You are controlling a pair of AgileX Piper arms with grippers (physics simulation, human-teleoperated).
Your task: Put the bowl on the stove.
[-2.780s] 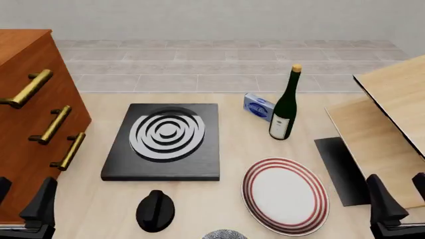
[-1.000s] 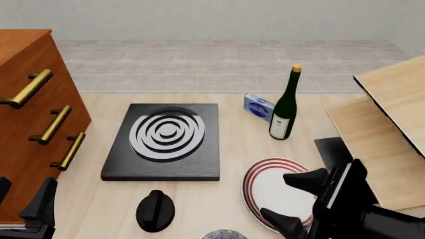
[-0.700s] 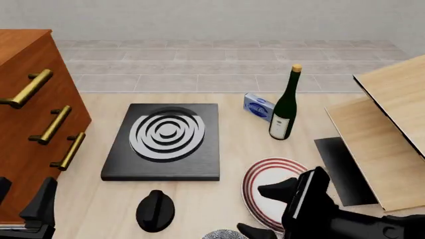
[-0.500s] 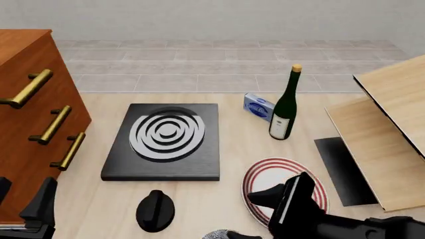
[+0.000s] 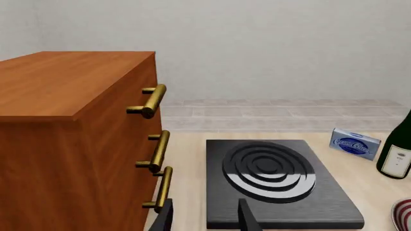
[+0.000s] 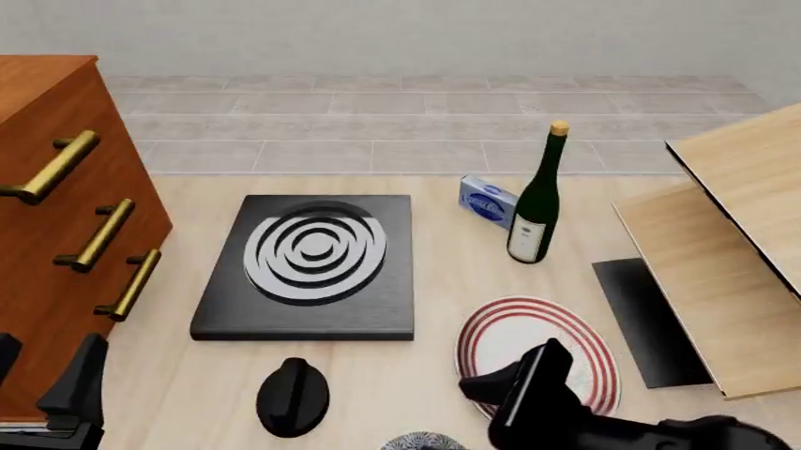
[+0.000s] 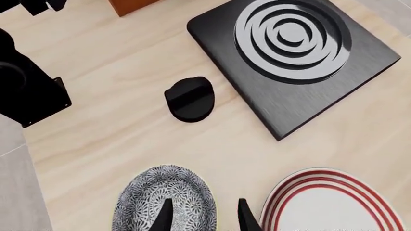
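Sitting upright, bowl [image 7: 164, 199] under right gripper [image 7: 204, 215], fingers apart; left gripper [image 5: 204, 220] apart too.

The right gripper [image 6: 482, 412] has swung in from the right edge, across the plate [image 6: 594, 352], and now hangs open over the bowl [image 7: 164, 204].

Brushed matt black stove [image 7: 301, 72] with pale metallic rings, patterned glazed-looking bowl [image 7: 163, 202], light grained wood table [image 6: 438, 281], glossy brass-handled wooden cabinet [image 5: 70, 144] at left.
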